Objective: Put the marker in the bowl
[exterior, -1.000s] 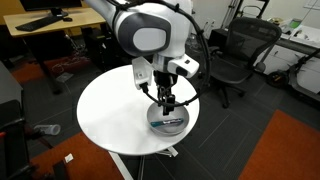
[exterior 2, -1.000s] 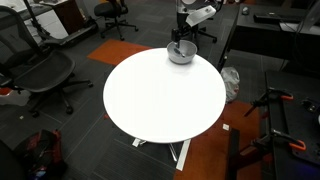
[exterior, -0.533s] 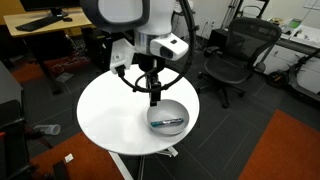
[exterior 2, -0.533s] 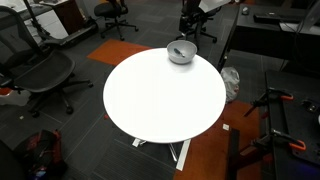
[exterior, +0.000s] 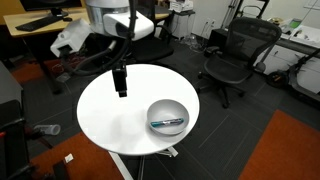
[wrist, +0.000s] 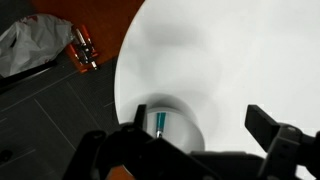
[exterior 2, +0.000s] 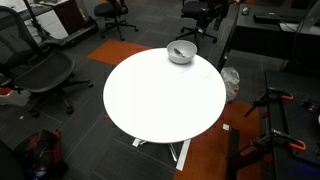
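Note:
The teal-blue marker (exterior: 168, 124) lies inside the light-grey bowl (exterior: 167, 108) near the edge of the round white table (exterior: 120, 115). In an exterior view the bowl (exterior 2: 181, 52) sits at the table's far edge, and the marker is a small dark shape in it there. In the wrist view the marker (wrist: 159, 121) shows in the bowl (wrist: 184, 122) low in the picture. My gripper (exterior: 121, 82) hangs above the table well away from the bowl; its fingers (wrist: 265, 125) stand wide apart and empty.
Black office chairs (exterior: 232, 55) stand around the table, one also in an exterior view (exterior 2: 35, 72). A desk with a monitor (exterior: 40, 20) is behind. A white plastic bag (wrist: 30, 45) and orange carpet (exterior 2: 120, 50) are on the floor.
My gripper has risen from the bowl and swung away across the table, leaving the marker in the bowl. The arm has nearly left the exterior view that shows the bowl at the far edge.

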Controlling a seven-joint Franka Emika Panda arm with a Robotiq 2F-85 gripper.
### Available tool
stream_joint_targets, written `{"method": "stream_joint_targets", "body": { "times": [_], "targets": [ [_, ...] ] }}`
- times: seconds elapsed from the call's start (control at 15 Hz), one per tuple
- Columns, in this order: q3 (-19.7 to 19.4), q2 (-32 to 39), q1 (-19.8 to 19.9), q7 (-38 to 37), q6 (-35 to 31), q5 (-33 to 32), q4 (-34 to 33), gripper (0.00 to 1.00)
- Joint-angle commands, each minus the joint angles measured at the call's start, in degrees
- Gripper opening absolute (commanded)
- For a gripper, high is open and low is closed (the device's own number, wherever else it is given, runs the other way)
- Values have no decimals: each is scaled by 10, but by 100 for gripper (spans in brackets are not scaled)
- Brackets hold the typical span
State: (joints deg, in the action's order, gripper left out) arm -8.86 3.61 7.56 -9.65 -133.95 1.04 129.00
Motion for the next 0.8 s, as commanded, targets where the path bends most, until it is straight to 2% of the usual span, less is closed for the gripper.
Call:
{"method": "stream_joint_targets", "body": {
  "times": [0.0,0.33,0.4,0.73],
  "targets": [
    [9,-88,-6,-12,-13,-13,81,100],
    [24,-151,-9,0,-13,-2,132,100],
    [22,-112,-4,1,1,-1,96,100],
    [26,-137,-5,1,1,-1,117,100]
  ]
}}
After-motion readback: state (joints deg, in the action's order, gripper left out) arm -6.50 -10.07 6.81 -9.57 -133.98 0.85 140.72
